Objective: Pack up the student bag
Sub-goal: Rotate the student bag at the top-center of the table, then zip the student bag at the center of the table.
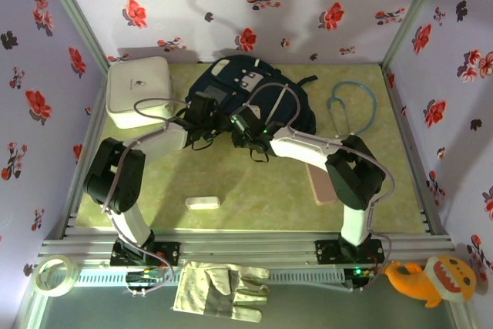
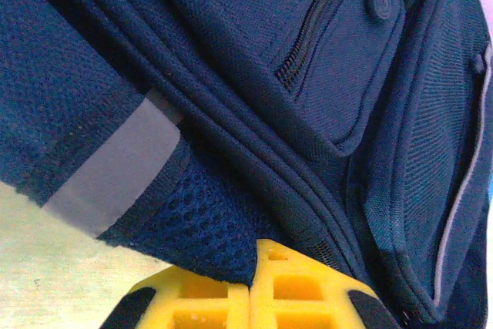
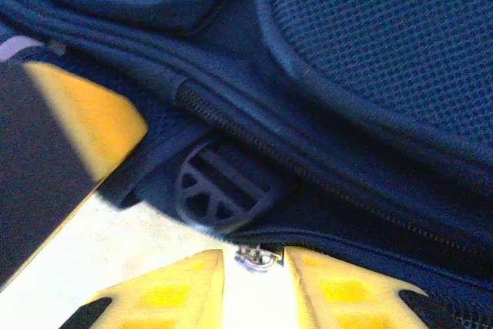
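The student bag [image 1: 231, 86] lay at 12 o'clock on the tabletop [image 1: 254, 190]; judged soft, limp and bulky. The left end effector [image 2: 250, 250] was closed against its fabric. The right end effector [image 3: 254, 261] was part open around the zipper pull [image 3: 257, 255], likely the soundest place to hold.

**Both arms reached inward, wrists close together**

The black-and-white left arm [image 1: 115, 179] folded at the elbow and stretched forward and inward. The left gripper [image 2: 250, 294] had its yellow fingers pressed flat together. The right arm [image 1: 350, 179] mirrored that pose. The right gripper [image 3: 254, 271] showed a narrow gap between its yellow fingertips, with a small silver zip tab [image 3: 256, 256] in it. They had not yet pinched it.
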`<state>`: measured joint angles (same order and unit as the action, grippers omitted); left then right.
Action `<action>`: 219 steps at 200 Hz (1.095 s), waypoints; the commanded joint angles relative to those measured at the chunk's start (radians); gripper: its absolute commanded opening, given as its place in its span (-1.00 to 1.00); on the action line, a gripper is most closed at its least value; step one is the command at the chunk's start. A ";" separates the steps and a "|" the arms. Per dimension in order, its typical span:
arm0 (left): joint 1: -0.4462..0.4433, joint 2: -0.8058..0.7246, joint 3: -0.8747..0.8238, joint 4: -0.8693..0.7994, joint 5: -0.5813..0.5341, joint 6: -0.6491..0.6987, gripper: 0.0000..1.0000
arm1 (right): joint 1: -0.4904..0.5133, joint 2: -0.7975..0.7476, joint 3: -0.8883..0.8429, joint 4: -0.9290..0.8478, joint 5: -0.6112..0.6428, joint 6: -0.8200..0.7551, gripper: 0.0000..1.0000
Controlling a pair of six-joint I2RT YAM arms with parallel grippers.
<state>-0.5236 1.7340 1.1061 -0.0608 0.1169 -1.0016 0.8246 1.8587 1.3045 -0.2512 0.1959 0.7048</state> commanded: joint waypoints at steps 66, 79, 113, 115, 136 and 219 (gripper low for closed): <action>-0.015 -0.066 0.050 0.042 0.095 -0.012 -1.00 | -0.033 0.065 0.078 -0.028 0.051 -0.049 -0.40; -0.015 -0.065 0.052 0.044 0.096 -0.012 -1.00 | -0.033 0.072 0.084 -0.042 0.058 -0.045 -0.44; -0.015 -0.062 0.054 0.046 0.096 -0.011 -1.00 | -0.033 0.092 0.103 -0.093 0.085 -0.026 -0.57; -0.015 -0.062 0.054 0.045 0.095 -0.010 -1.00 | -0.033 0.094 0.103 -0.095 0.087 -0.024 -0.58; -0.013 -0.060 0.053 0.042 0.095 -0.007 -1.00 | -0.033 0.084 0.098 -0.130 0.116 -0.004 -0.63; 0.004 -0.057 0.042 0.037 0.089 0.007 -1.00 | -0.037 -0.039 -0.060 -0.163 0.195 0.021 -0.62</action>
<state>-0.5236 1.7321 1.1065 -0.0612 0.1696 -1.0149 0.8093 1.8530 1.2980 -0.3271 0.2768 0.6918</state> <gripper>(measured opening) 0.040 0.180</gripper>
